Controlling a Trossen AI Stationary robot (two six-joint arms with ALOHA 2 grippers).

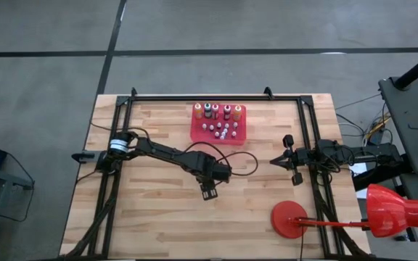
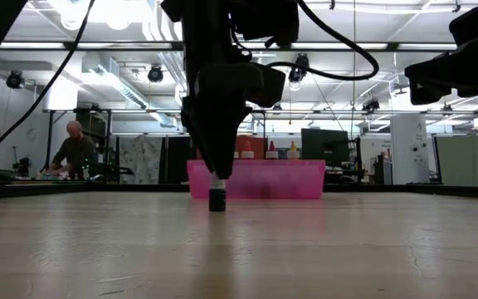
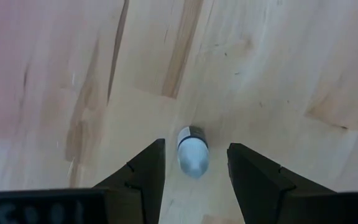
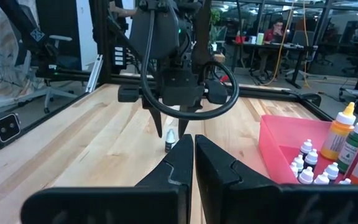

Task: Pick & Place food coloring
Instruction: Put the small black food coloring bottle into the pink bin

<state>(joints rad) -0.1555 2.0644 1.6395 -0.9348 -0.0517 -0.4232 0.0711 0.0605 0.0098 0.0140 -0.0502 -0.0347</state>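
My left tool (image 3: 192, 163) hangs over the table (image 1: 151, 210), fingers spread either side of one small dark bottle (image 3: 192, 151) with a pale cap, standing upright just below and not touched. If I am letting it go, I should rise straight so neither finger clips the cap. The low view shows the bottle's base flat on the wood; my wrist view shows the gaps beside it. The red tray (image 1: 239, 135) lies well behind. My right tool (image 4: 193, 146) waits pressed together.
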